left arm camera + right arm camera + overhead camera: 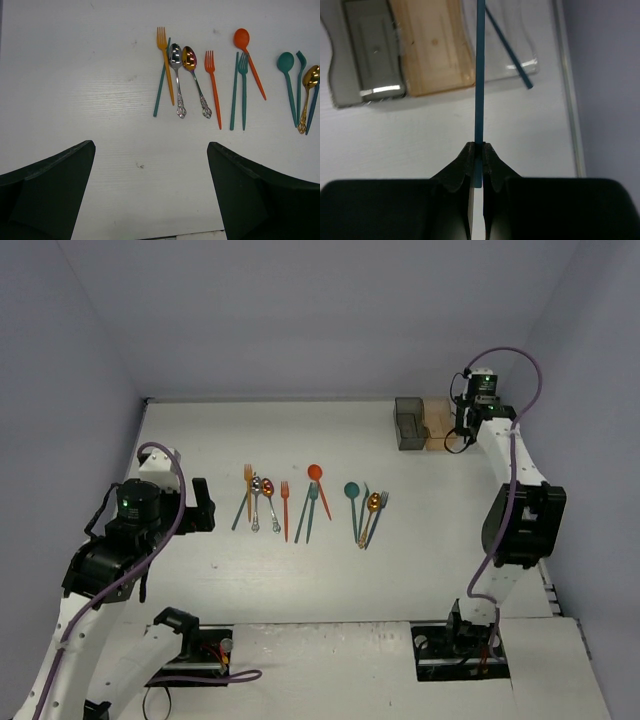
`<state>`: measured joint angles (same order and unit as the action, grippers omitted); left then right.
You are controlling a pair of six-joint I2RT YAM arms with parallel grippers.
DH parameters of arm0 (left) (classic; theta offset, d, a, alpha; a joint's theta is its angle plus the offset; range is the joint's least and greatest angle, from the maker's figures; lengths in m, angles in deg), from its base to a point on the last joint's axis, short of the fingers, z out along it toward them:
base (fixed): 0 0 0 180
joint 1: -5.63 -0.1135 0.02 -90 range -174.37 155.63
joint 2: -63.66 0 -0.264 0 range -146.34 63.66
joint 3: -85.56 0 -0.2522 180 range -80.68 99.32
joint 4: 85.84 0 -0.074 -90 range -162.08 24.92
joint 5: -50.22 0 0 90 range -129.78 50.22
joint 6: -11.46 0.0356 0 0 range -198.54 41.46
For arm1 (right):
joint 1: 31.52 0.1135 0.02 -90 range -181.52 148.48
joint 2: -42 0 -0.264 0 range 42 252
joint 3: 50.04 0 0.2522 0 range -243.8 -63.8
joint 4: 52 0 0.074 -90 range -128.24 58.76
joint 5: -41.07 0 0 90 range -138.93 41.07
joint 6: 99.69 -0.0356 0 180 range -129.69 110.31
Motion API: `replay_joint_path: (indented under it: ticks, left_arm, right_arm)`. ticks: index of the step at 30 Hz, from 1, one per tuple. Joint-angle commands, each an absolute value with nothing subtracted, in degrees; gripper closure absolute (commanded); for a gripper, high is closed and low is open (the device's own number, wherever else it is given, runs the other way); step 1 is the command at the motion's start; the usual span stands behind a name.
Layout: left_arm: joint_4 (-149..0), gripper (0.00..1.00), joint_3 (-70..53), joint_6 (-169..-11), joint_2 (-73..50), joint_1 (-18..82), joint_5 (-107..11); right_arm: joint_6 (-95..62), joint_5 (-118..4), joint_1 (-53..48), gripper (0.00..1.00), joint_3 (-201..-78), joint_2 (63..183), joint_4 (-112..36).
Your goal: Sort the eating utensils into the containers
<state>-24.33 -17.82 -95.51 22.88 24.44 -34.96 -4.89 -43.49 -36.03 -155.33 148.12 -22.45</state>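
Several eating utensils lie in a row mid-table: orange forks, teal chopsticks, a silver spoon, gold spoons, an orange spoon, a teal spoon and teal forks. My left gripper hovers open and empty, just short of the row's left end. My right gripper is shut on a blue chopstick, held over the containers: dark grey, orange-tan and clear. Another blue chopstick lies slanted in the clear one.
The containers stand at the table's far right corner, close to the back and right walls. The right arm reaches along the right edge and hides the clear bin in the top view. Bare white tabletop lies left of the row.
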Motion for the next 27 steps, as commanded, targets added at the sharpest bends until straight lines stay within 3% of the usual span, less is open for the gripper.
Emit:
replay_joint_path:
  ticks: [1,11,27]
  left_arm:
    - [-26.42,0.06,-15.28,-94.72,22.22,24.71,-37.18]
    - [-26.55,0.06,-17.07,-93.8,22.67,24.71,-37.88]
    - [-27.84,0.06,-18.67,-92.78,20.42,24.71,-37.41]
  right_arm:
    - [1.16,-44.08,-37.82,1.0,-162.97,153.55,-22.38]
    - [8.08,-43.99,-39.43,1.0,-173.68,164.63,-19.2]
    - [10.1,-40.61,-39.43,0.97,-169.78,164.22,-17.26]
